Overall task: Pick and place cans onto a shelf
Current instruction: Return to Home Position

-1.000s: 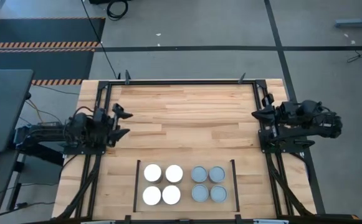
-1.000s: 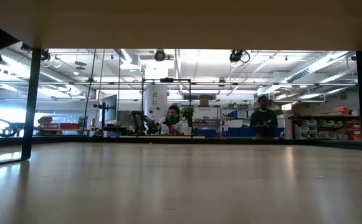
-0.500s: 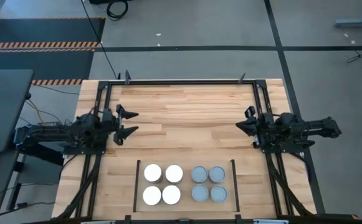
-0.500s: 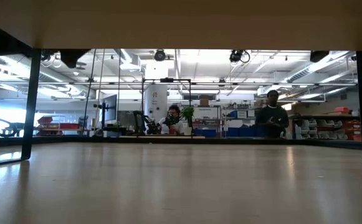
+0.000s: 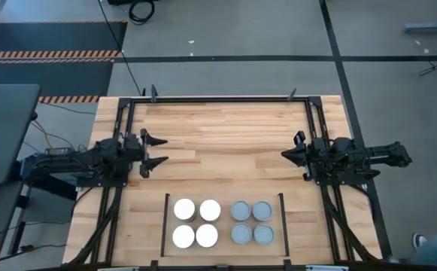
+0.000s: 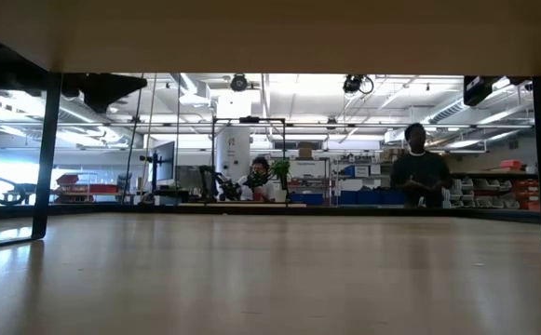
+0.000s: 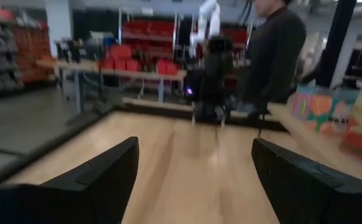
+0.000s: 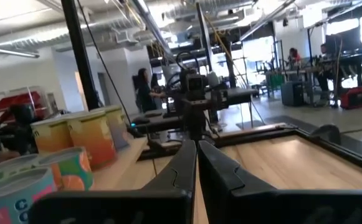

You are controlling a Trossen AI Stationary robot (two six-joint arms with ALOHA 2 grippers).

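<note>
Cans (image 5: 210, 210) on shelf (image 5: 224, 199) — labels too blurred to read, left tool (image 5: 161, 149) spread, right tool (image 5: 286, 153) pressed together.

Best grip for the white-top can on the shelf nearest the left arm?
Left gripper straight down onto the upright white-top can, clamping its round side diagonally: neighbouring cans crowd two sides, so probably only the outer corner and mid-cluster gap are free.

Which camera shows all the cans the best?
The high view: all eight cans sit on the shelf, four white tops, four grey. The low view shows none. Each wrist view catches only a few cans side-on at its edge.
</note>
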